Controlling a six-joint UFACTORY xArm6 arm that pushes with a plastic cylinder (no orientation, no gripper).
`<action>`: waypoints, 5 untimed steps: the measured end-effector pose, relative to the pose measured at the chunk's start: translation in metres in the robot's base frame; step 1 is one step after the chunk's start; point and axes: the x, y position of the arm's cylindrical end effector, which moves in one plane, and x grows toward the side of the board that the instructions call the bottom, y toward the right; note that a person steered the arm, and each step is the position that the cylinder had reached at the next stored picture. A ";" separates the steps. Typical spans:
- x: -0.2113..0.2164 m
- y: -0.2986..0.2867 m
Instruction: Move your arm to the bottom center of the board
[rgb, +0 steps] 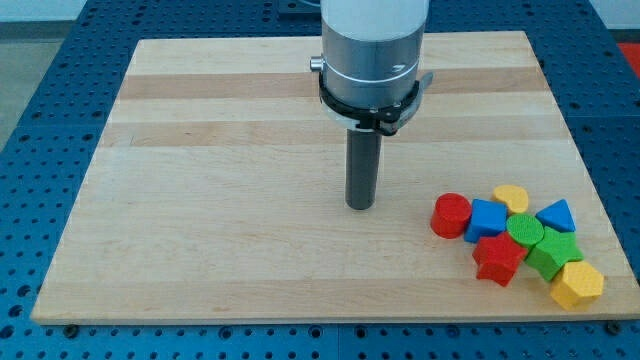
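Eight blocks sit clustered off to the view's right and a bit below my tip (359, 206): red cylinder (450, 215), blue cube (487, 218), yellow piece (512, 197), blue wedge (557, 215), green cylinder (525, 230), red star (497, 259), green block (553, 252), yellow hexagon (577, 284). No claw here, just the rod, holding nothing, tip near mid-surface (200, 200) and well apart from the blocks. Step looks like the travel itself; next move likely a straight slide toward the view's bottom edge, staying left of the red cylinder.

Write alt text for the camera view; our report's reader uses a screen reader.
My tip rests near the middle of a wooden board, apart from the blocks. Red, blue, yellow and green blocks sit clustered at the view's bottom right.
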 end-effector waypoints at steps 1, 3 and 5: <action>0.001 0.000; 0.076 -0.003; 0.105 0.040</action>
